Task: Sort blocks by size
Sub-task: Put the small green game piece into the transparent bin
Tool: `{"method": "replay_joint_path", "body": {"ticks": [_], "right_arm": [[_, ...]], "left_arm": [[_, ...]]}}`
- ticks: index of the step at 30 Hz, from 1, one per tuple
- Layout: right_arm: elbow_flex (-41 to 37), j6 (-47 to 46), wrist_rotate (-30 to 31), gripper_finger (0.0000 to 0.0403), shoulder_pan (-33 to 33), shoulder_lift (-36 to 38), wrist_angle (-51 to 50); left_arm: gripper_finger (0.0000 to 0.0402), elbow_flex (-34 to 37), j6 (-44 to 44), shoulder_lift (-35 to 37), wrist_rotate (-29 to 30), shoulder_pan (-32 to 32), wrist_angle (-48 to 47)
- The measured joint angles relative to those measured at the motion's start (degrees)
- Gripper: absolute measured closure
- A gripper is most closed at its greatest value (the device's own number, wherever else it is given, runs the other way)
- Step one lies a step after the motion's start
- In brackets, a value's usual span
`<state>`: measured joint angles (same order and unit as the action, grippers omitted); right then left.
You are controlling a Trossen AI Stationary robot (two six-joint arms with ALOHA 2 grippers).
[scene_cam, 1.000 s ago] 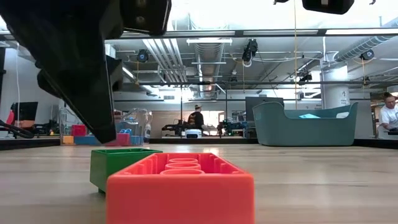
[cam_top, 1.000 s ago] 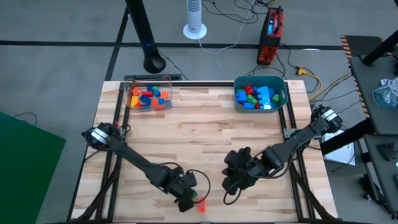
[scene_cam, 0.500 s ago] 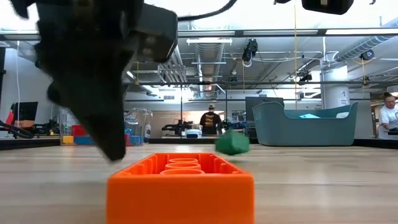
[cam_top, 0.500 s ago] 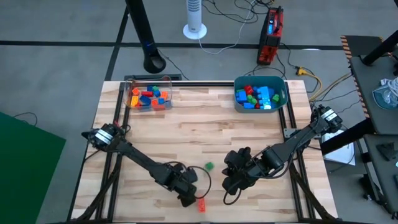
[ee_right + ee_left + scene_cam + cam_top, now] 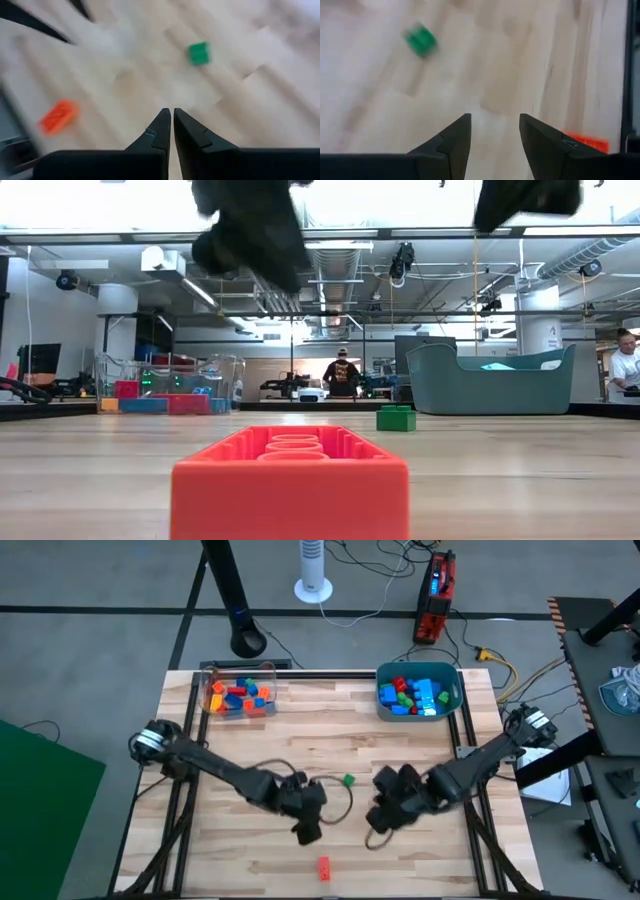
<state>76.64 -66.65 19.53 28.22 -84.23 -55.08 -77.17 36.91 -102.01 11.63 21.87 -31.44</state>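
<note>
— Pale wood planks make up the bench (image 5: pixel 400 750). Which loose bricks lie on it?

— Two. A small green studded plastic brick (image 5: pixel 347 780) sits near the middle of the overhead frame, upright and alone. A longer orange studded plastic brick (image 5: pixel 323 868) lies near the bottom edge, a little left of centre, well apart from the green one. In the level view the orange one fills the foreground and the green one sits farther back, right of centre.

— And the other blocks?

— A clear plastic box (image 5: pixel 240 690) at the upper left of the bench holds a mix of orange, blue, red and yellow bricks. A teal plastic tub (image 5: pixel 420 692) at the upper right holds blue, red and green ones.

— Where is the left pincer (image 5: pixel 306 832)?

— Just below and left of the green brick in the overhead frame, raised off the bench. Its wrist camera shows the two dark fingers (image 5: pixel 452 141) spread apart with nothing between them.

— The right pincer (image 5: pixel 381 819)?

— Right of the green brick, lower centre of the overhead frame, also off the bench. Its fingers (image 5: pixel 159 131) are pressed almost together and hold nothing.

— Anything behind the bench?

— A person (image 5: pixel 342 372) stands far back in the room.
</note>
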Motion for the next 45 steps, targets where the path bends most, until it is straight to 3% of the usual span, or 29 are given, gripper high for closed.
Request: {"method": "replay_joint_path", "body": {"ticks": [5,9,17,21,27,34,43,45], "right_arm": [[-2.1,14.61,-0.95,0.0389,-7.67,-2.23,3.17],[-2.14,23.34,-7.62,0.0362,-13.93,-6.25,6.16],[-2.14,28.24,-14.88,0.0201,-20.47,-12.44,8.33],[-2.12,29.75,-18.14,0.0124,-21.77,-14.8,10.52],[-2.12,30.62,-18.05,0.0067,-22.06,-19.68,12.99],[-1.88,31.27,-17.36,0.0103,-22.11,-26.75,14.82],[-1.99,30.75,-17.44,0.0262,-22.22,-26.53,15.27],[-2.09,30.95,-17.15,0.027,-22.41,-25.59,15.36]], "left_arm": [[0.0248,-0.07,-0.67,8.18,10.29,-1.01,-2.13],[0.0248,-0.07,-0.65,15.88,17.38,-0.95,-2.5],[0.0248,-0.09,-0.46,25.86,26.64,-0.5,-2.33],[0.0248,-0.09,-1.04,27.82,28.18,-0.49,-2.49],[0.0248,-0.09,-3.4,27.78,30.52,-0.55,-2.44],[0.0248,-0.09,-3.65,26.03,31.26,-0.62,-2.7],[0.0248,-0.07,-4.32,25.17,31.35,-0.62,-2.89],[0.0248,-0.07,-4.78,25.17,31.36,-0.62,-2.89]]}}
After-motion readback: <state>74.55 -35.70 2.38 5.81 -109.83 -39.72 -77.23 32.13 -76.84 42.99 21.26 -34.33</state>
